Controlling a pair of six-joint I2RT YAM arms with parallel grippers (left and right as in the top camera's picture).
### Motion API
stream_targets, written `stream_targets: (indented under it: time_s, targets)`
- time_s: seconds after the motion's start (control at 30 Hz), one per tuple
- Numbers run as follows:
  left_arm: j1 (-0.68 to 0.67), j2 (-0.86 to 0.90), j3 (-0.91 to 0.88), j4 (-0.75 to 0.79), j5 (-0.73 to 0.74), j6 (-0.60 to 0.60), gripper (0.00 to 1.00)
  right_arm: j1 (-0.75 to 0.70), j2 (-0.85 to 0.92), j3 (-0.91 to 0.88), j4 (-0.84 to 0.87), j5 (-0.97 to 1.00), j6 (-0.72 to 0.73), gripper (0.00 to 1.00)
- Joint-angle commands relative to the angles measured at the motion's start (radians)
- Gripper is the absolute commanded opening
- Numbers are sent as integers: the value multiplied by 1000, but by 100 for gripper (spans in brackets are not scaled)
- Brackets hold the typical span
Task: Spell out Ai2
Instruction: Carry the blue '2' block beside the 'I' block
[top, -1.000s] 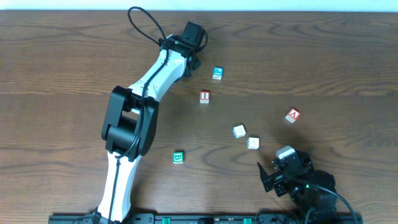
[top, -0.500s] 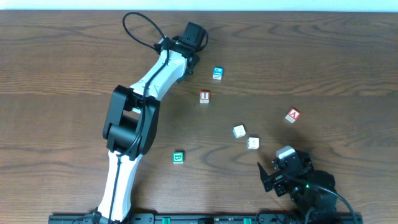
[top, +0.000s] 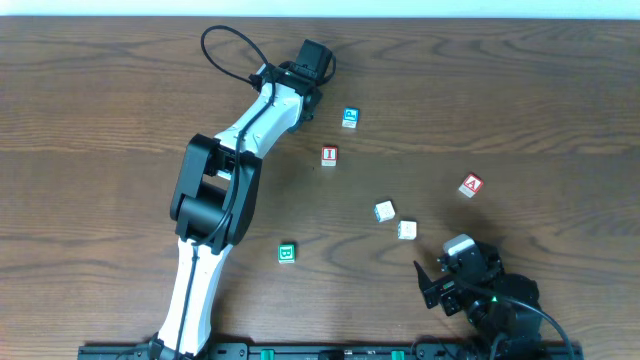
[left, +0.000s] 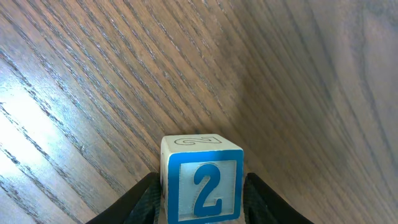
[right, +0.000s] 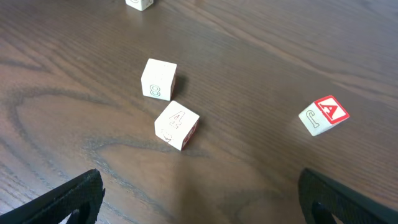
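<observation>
Since the 2 block (top: 350, 117) sits squarely between the spread, empty fingers (left: 144, 202) of the left gripper (left: 200, 199), I reckon that nearer arm need only close.

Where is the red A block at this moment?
In the overhead view, the red A block lies on the right side of the table, up and right of the white 4 block and the right gripper.

2 block (left: 202, 186) base cropped, green block (top: 287, 253) illegible
</observation>
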Motion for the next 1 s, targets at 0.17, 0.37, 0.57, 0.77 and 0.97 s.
stream_targets:
  time_s: [0.17, 0.37, 0.57, 0.77, 0.97]
  targets:
    - [12, 23, 6, 0, -27, -8, 35, -6, -6, -14, -2, -7, -12, 99]
    - [14, 24, 6, -3, -26, -7, 27, -6, -6, -14, -2, -7, -12, 99]
    - [14, 24, 6, -16, -26, 48, 26, -6, -6, -14, -2, -7, -11, 99]
    - [14, 23, 11, -41, -22, 180, 21, -6, -6, -14, -2, -7, -12, 99]
    - [2, 23, 124, -146, -18, 341, 15, -6, -6, -14, -2, -7, -12, 99]
